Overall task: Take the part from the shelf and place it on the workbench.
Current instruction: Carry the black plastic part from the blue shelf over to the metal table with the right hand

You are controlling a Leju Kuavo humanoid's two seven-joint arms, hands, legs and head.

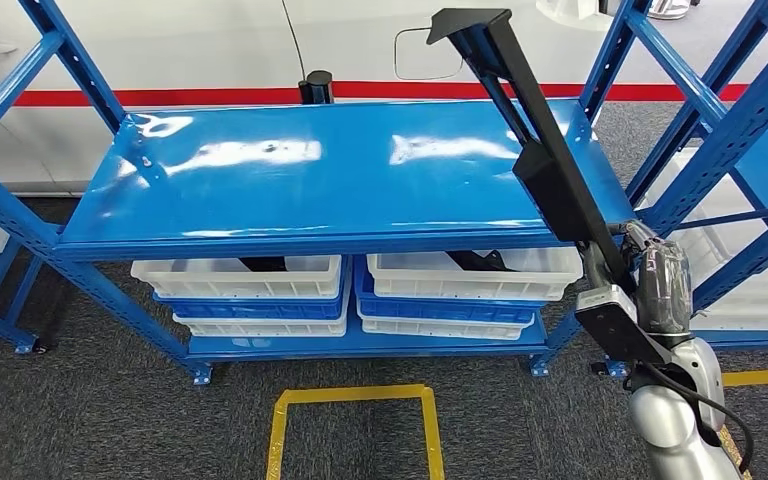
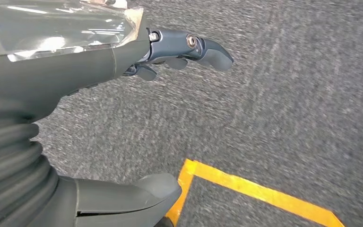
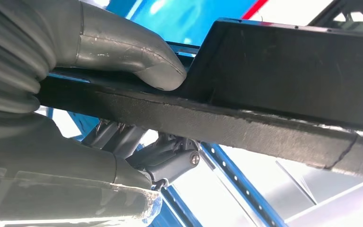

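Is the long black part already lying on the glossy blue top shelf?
No. The long black part is raised at a slant above the blue top shelf, gripped by the right hand.

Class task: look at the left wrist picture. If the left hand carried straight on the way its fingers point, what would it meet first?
Most likely the grey carpet floor. The left hand holds nothing, and nothing lies between its fingers and the floor; depth is unclear.

Long black part [image 1: 545, 165], angular bar with bent top end, held tilted above right side of blue shelf [image 1: 290, 180], gripped near lower end by right hand [image 1: 615, 275]
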